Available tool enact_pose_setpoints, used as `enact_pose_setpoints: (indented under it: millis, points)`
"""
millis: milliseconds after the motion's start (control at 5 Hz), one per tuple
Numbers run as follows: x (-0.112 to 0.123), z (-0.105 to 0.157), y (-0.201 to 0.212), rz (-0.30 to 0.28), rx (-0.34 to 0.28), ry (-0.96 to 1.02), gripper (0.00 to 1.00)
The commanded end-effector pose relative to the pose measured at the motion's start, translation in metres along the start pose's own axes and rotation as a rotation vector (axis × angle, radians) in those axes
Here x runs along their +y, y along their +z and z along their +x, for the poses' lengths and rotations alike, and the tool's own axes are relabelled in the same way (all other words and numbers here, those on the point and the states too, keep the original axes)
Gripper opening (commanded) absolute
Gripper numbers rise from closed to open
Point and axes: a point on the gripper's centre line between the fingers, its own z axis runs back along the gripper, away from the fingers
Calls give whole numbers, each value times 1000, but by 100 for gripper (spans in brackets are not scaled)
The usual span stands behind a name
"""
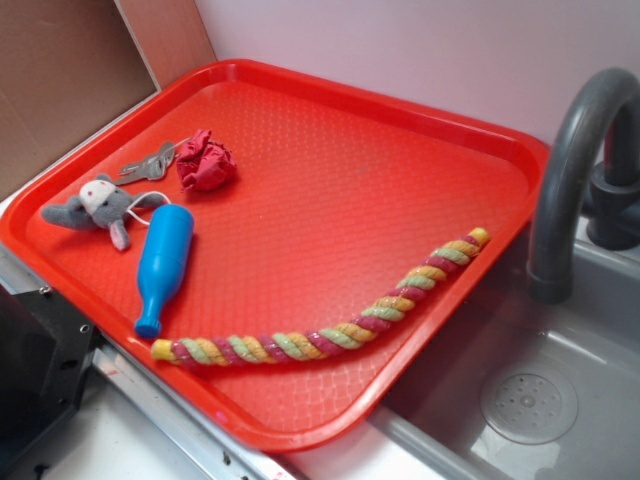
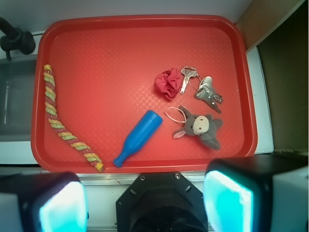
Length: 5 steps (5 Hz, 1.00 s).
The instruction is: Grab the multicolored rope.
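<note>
Exterior views obliquely, wrist straight down; both share the tray [image 1: 300, 420] [image 2: 145, 34].

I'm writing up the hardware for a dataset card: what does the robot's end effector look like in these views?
Only the wrist view shows it. The end effector has two broad fingers along the bottom edge, each a black housing with a glowing pale cyan inner face, blurred by closeness. Between them sits a black, angular mount with small screws. No cables or markings are visible. The exterior view shows only a black part at its lower left.

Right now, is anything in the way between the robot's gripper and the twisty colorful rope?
Nothing visible blocks it. The twisted yellow, pink and green rope lies uncovered along the red plastic tray's edge. The blue plastic bottle lies beside it, apart. The gripper is open.
</note>
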Motion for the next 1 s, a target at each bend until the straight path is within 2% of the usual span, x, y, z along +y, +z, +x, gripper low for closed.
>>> enact_pose_setpoints:
  millis: [0,400,600,800]
  points:
    - [0,0,0,0,0,0,100]
    - [-44,26,-22,-1,1,-198,100]
    - [-72,36,-41,-10,22,-327,100]
    - [-111,37,-66,-9,42,-482,100]
